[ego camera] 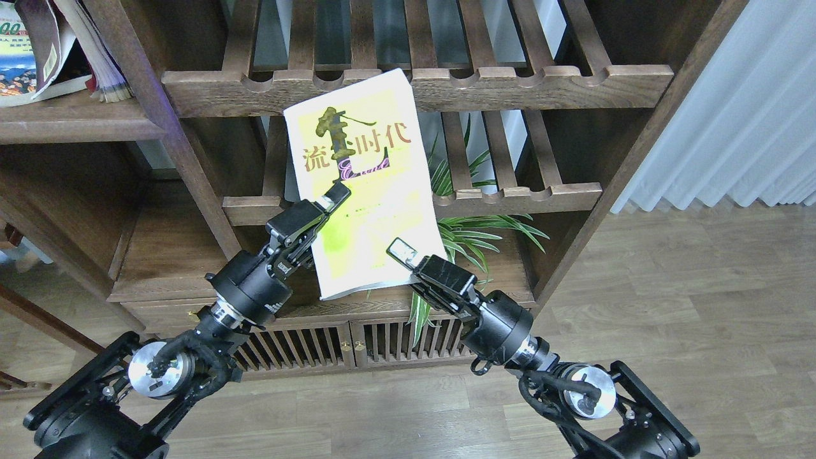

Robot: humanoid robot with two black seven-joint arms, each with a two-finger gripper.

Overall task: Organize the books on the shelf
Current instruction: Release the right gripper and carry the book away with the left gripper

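The yellow-green book (370, 166) with brown characters is held up, tilted, in front of the slatted racks. My right gripper (403, 254) is shut on its lower right corner. My left gripper (331, 199) is at the book's left edge. One finger (322, 207) lies over the cover and the other is hidden behind the book. The white-green "300" book (14, 60) and the maroon book (43, 35) lean on the solid dark-brown shelf (70, 121) at the top left, cut off by the view's edge.
Two slatted racks with scalloped rails (414, 86) (510, 194) stand behind the book. A green plant (478, 233) sits below them. A lower solid shelf (159, 255) is at the left, a slatted cabinet door (344, 347) under it, and a white curtain (746, 115) at the right.
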